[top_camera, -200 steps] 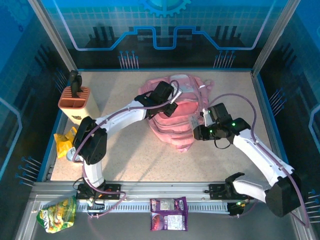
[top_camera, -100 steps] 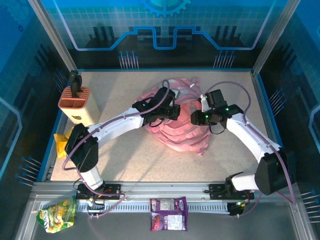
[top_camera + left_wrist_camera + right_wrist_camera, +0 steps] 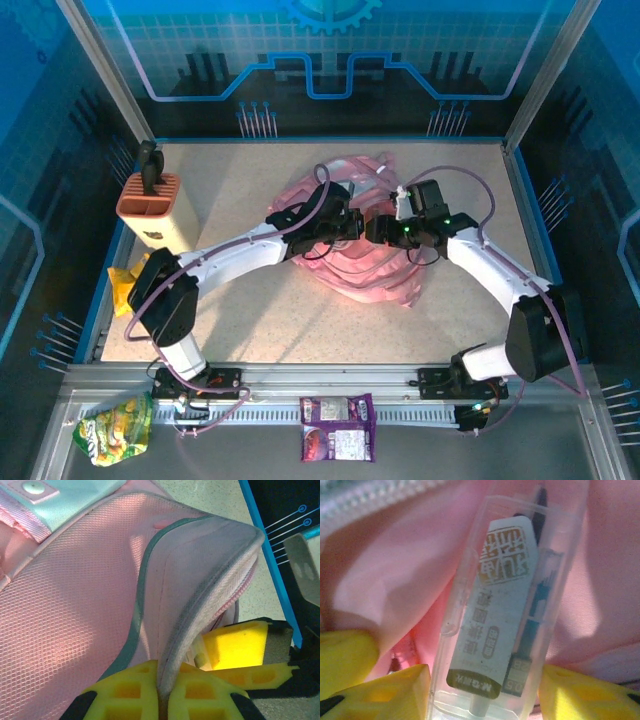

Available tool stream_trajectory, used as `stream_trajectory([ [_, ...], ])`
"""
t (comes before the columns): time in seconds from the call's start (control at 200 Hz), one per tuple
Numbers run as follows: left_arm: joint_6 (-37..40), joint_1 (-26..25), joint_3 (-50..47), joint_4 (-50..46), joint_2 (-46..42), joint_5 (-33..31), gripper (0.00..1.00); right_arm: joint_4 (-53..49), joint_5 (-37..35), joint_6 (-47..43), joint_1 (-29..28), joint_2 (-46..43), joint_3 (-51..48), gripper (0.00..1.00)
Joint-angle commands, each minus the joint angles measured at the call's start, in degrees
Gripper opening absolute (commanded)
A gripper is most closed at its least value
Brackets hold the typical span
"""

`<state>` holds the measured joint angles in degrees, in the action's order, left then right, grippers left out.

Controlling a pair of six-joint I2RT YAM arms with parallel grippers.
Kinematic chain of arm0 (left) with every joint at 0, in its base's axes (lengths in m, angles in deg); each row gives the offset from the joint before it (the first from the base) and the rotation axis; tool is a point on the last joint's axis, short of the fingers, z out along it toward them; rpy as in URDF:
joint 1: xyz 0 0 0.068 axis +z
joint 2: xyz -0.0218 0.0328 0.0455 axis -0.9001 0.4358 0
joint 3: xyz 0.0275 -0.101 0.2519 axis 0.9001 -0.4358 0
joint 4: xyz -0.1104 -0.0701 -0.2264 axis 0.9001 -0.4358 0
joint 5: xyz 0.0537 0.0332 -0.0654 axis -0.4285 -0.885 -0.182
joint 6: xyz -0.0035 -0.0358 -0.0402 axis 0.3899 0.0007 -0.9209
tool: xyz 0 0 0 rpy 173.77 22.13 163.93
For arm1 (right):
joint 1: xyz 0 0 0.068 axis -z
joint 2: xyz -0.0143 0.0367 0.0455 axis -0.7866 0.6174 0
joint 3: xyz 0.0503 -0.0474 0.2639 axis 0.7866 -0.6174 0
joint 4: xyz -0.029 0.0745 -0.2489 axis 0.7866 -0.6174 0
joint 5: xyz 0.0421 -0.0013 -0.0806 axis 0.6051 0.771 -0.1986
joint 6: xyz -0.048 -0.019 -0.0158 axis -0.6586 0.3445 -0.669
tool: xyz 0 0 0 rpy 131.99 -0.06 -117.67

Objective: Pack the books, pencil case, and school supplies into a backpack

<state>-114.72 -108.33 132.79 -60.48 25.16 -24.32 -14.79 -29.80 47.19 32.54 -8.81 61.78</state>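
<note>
Pink backpack [image 3: 350,262] mid-table. My left claw [image 3: 162,692] is clamped on its opening rim, and my right claw [image 3: 482,695] grips the clear supply case [image 3: 505,605] against the backpack's mouth. Supplies almost in; books, pencil case probably inside, can't confirm.

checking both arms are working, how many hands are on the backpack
2. The left hand pinches a raised flap edge of the backpack, near its middle. The right hand, just right of it, holds the clear case against the pink fabric.
</note>
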Motion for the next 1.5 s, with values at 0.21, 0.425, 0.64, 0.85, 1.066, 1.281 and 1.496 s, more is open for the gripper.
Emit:
stream_trajectory([
  [0.21,-2.44,-0.77,-0.68,5.11,-3.52,1.24,0.00,11.33,9.09,6.53,-0.44,-1.25,-3.93,0.62],
  [0.425,-2.21,-0.75,-0.93,5.10,-4.20,1.16,0.00,11.15,7.70,7.07,-0.43,-3.50,-5.23,0.65],
  [0.64,-3.47,-0.75,-1.00,6.57,-3.98,3.13,0.00,15.01,8.89,10.72,-0.95,-1.95,-8.51,0.44],
  [0.85,-3.70,-0.77,-0.41,6.78,-3.27,3.29,0.00,22.99,10.84,12.77,-1.99,1.50,-7.53,0.33],
  [1.066,-2.55,-0.76,-0.19,3.97,-3.18,3.38,0.00,17.86,8.83,8.19,-1.05,-3.84,-9.12,0.41],
  [1.281,-4.22,0.17,0.20,4.67,-2.37,11.80,0.27,5.02,-0.95,2.55,0.69,-15.89,-12.21,0.57],
  [1.496,-4.21,1.88,-6.35,8.36,-6.90,15.13,0.52,-4.48,-6.62,-0.65,0.04,-21.13,-11.16,0.66],
])
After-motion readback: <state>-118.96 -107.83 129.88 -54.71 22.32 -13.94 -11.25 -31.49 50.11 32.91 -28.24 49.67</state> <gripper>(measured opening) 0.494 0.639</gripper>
